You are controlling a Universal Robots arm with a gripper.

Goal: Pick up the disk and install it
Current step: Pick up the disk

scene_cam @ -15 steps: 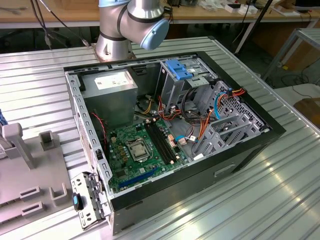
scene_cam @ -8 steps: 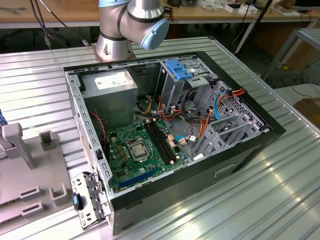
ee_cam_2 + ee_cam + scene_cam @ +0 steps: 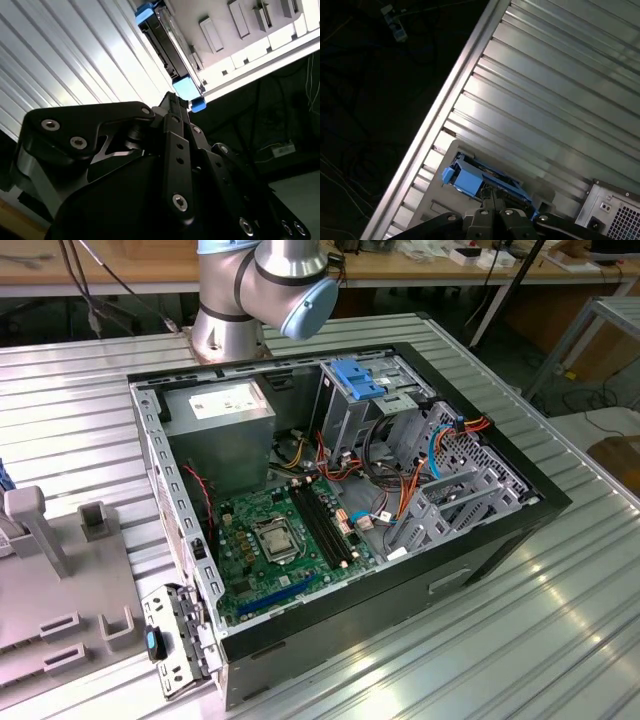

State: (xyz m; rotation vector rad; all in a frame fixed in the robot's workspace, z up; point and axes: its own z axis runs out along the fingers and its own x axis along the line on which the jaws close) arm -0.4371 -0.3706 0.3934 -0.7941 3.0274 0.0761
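Second wrist view is showing the pincer (image 3: 175,102) hovering shut, well above the disk (image 3: 167,52). The disk is standing on its edge in a grey holder plate (image 3: 240,30) lying near the rim of the ribbed metal tabletop (image 3: 75,60). The pincer is not clamping the disk. Standing upright like this is probably keeping the disk's thin sides free for a grasp. In the exterior view, the open computer case (image 3: 400,605) is lying on its side on the tabletop, exposing its motherboard (image 3: 280,540) and grey drive cage (image 3: 455,500), likely so that a drive can be lowered in from above. A white label (image 3: 225,400) on the power supply (image 3: 225,445) is carrying print too small to read.
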